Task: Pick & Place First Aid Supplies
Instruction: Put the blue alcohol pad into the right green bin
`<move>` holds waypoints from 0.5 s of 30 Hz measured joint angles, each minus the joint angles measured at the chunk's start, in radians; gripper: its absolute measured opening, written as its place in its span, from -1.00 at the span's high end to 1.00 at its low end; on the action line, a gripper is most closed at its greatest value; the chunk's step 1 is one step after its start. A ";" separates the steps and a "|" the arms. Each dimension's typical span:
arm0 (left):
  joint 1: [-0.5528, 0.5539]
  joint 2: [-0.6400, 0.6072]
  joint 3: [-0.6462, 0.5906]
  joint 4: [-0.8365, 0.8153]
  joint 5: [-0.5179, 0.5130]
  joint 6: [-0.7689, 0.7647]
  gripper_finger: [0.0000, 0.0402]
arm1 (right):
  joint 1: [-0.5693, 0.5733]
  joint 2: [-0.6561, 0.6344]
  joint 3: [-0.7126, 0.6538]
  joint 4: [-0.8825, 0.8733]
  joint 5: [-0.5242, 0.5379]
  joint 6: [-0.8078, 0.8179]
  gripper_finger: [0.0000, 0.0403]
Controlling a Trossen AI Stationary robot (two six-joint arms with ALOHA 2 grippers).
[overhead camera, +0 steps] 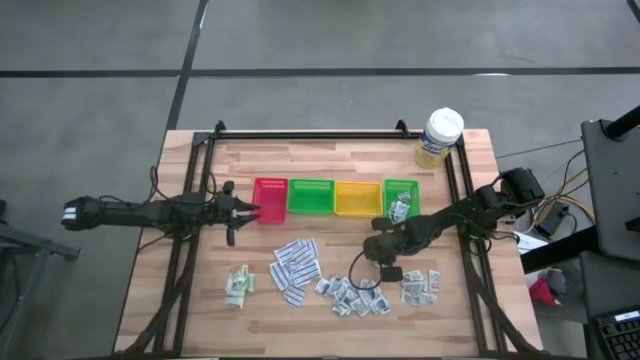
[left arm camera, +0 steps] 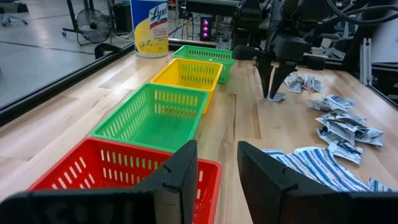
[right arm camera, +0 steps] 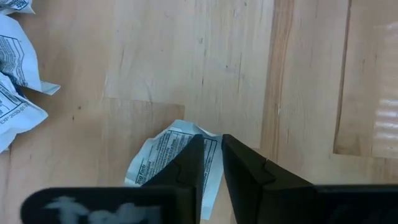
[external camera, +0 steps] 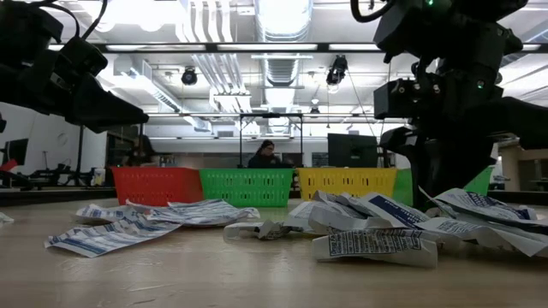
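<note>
The first aid supplies lie in loose heaps on the wooden table: white striped strips (overhead camera: pixel 295 268), small grey-white squares (overhead camera: pixel 355 295), pale green sachets (overhead camera: pixel 238 285) and more packets (overhead camera: pixel 418 287). A few lie in the right green tray (overhead camera: pixel 402 207). My right gripper (overhead camera: pixel 389 268) points steeply down at the table between the heaps, its fingers close together on one small printed packet (right arm camera: pixel 163 157). My left gripper (left arm camera: pixel 217 155) stands open and level at the red tray's (overhead camera: pixel 270 198) left end, with nothing between its fingers. My right gripper comes from above, slanting down, onto the small printed packet. The two fingertips (right arm camera: pixel 189 158) stand close together over its right part (right arm camera: pixel 212 163), and white paper shows in the narrow gap between them. The packet lies flat on the table.
Red, green (overhead camera: pixel 310 196), yellow (overhead camera: pixel 357 197) and green trays stand in a row across the table's middle. A white-lidded yellow-labelled tub (overhead camera: pixel 440 135) stands at the far right corner. Black rails (overhead camera: pixel 300 135) frame the table. Bare wood lies between the trays and the heaps.
</note>
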 joint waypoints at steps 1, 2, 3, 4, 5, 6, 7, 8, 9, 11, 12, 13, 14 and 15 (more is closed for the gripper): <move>0.000 0.000 0.000 0.000 0.000 0.000 0.44 | 0.000 0.000 0.000 0.000 0.000 0.000 0.78; 0.000 0.000 0.000 0.000 0.000 0.000 0.44 | 0.000 0.000 0.000 0.000 0.000 0.000 0.80; 0.000 0.000 0.000 0.000 0.000 0.000 0.44 | 0.000 0.000 0.000 0.000 0.000 -0.003 0.82; 0.000 0.000 0.000 0.000 0.000 0.000 0.44 | 0.000 0.000 0.000 0.000 0.000 -0.003 0.84; 0.000 0.000 0.000 0.000 0.000 0.000 0.44 | 0.000 0.000 0.000 0.000 0.000 -0.003 0.87; 0.000 0.000 0.000 0.000 0.000 0.000 0.44 | 0.000 0.000 0.000 0.000 0.000 -0.003 0.89; 0.000 0.000 0.000 0.000 0.000 0.000 0.44 | 0.000 0.000 0.000 0.000 0.000 -0.005 0.91; 0.000 0.000 0.000 0.000 0.000 0.000 0.44 | 0.000 0.000 0.000 0.000 0.000 -0.006 0.93; 0.000 0.000 0.000 0.000 0.000 0.000 0.44 | 0.000 0.000 0.000 0.000 0.000 -0.006 0.95; 0.000 0.000 0.000 0.000 0.000 0.000 0.44 | 0.000 0.000 0.000 0.000 0.000 -0.006 0.96; 0.000 0.000 0.000 0.000 0.000 0.000 0.44 | 0.000 0.000 0.000 0.000 0.000 -0.006 0.96; 0.000 0.000 0.000 0.000 0.000 0.000 0.44 | 0.000 0.000 0.000 -0.001 0.000 -0.006 0.96; 0.000 0.000 0.000 0.000 0.000 0.000 0.44 | 0.000 0.000 0.004 -0.009 0.003 -0.006 0.96; 0.000 0.000 0.000 0.000 0.000 0.000 0.44 | 0.001 0.000 0.010 -0.017 0.009 -0.003 0.96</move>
